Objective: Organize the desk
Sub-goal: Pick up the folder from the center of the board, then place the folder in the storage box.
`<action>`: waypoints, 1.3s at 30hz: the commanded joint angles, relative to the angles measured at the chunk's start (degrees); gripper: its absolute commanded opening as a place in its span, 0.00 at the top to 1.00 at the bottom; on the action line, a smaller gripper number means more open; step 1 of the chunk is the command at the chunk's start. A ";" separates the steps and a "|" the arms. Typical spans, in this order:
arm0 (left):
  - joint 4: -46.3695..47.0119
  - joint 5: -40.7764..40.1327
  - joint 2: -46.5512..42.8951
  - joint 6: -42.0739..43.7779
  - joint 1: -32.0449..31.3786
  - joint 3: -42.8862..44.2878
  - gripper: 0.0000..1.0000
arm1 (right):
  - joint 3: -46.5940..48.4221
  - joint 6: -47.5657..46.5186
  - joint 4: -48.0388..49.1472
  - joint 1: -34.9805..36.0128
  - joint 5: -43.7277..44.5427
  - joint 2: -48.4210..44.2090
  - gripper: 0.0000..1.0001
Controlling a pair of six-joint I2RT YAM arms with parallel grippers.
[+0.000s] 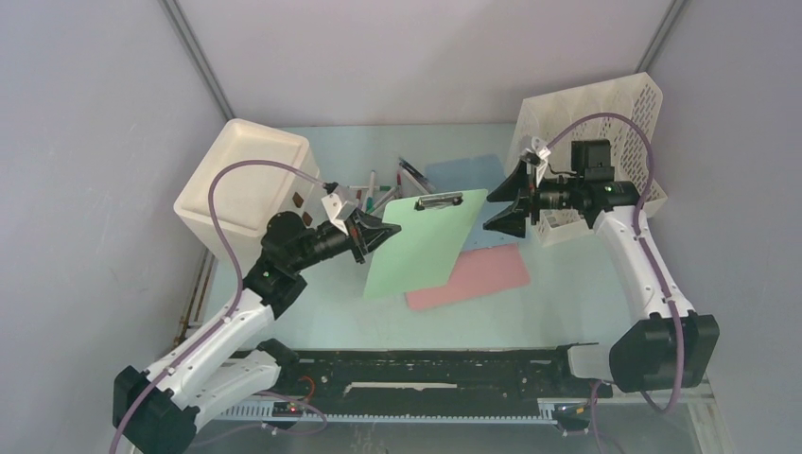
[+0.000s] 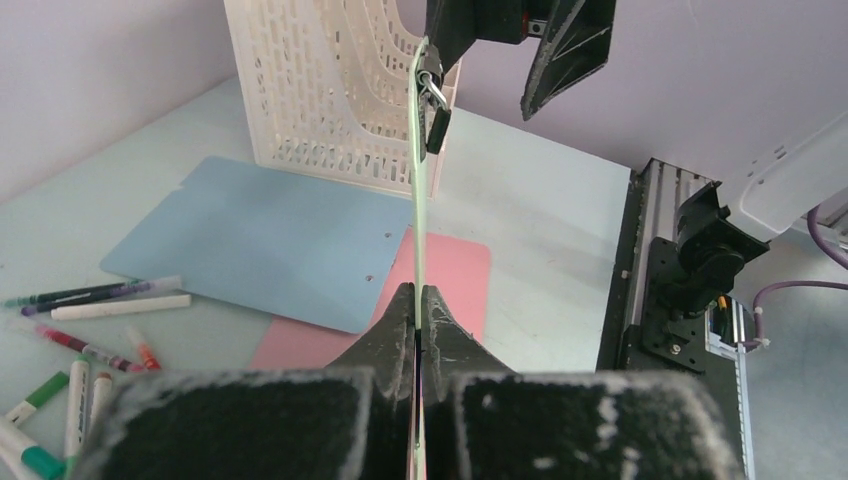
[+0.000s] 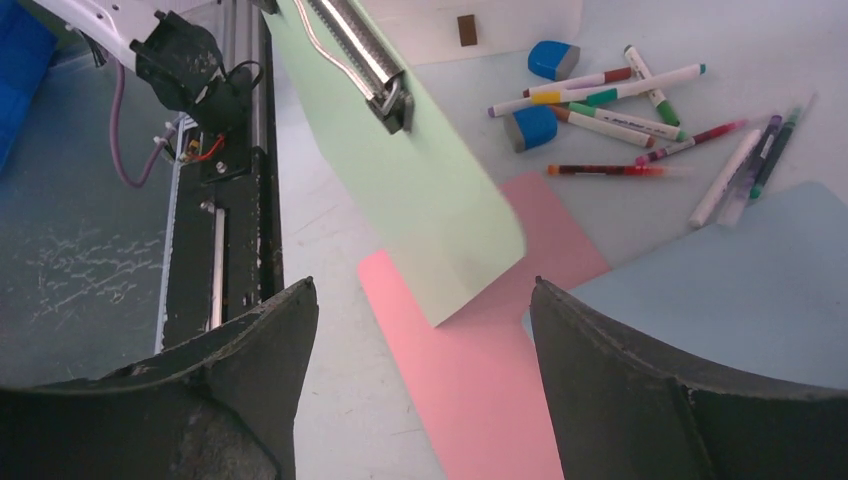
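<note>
now left tool (image 2: 416, 300) pinches green clipboard (image 1: 421, 241) by edge, right tool (image 1: 506, 206) spread; thin grip may let it slip onto table (image 1: 567, 293).

Bin (image 1: 248, 180) at far-left corner of worktop (image 1: 558, 293), file rack (image 1: 605, 104) at far-right corner. Markers (image 1: 378, 194) scattered by far edge, just right of bin. Far sheet (image 1: 463, 172) lies flat right of markers, left of rack. Near sheet (image 1: 482, 274) lies flat mid-worktop, its far edge under far sheet. Clipboard (image 1: 421, 241) is up off worktop over near sheet, left side in left claw (image 1: 374, 232). Right claw (image 1: 506, 210) sits between clipboard and rack.
</note>
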 commanded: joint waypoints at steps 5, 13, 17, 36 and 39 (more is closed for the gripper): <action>8.27 3.78 1.64 -0.73 0.30 3.24 1.00 | 0.09 2.80 2.51 -3.18 -7.91 0.17 0.15; 14.96 6.09 2.87 -5.62 0.35 2.02 1.00 | 0.08 3.50 3.20 -0.59 -6.11 3.06 0.14; 17.59 7.86 3.81 -8.27 0.31 2.01 1.00 | 0.07 0.60 1.86 2.07 -6.48 4.23 0.14; 19.73 7.31 3.19 -10.69 1.27 1.16 1.00 | 0.19 -11.98 -6.05 11.13 -2.93 6.55 0.39; 21.27 7.22 3.13 -11.75 1.52 0.41 1.00 | 0.19 -12.33 -6.17 11.16 -2.50 5.84 0.74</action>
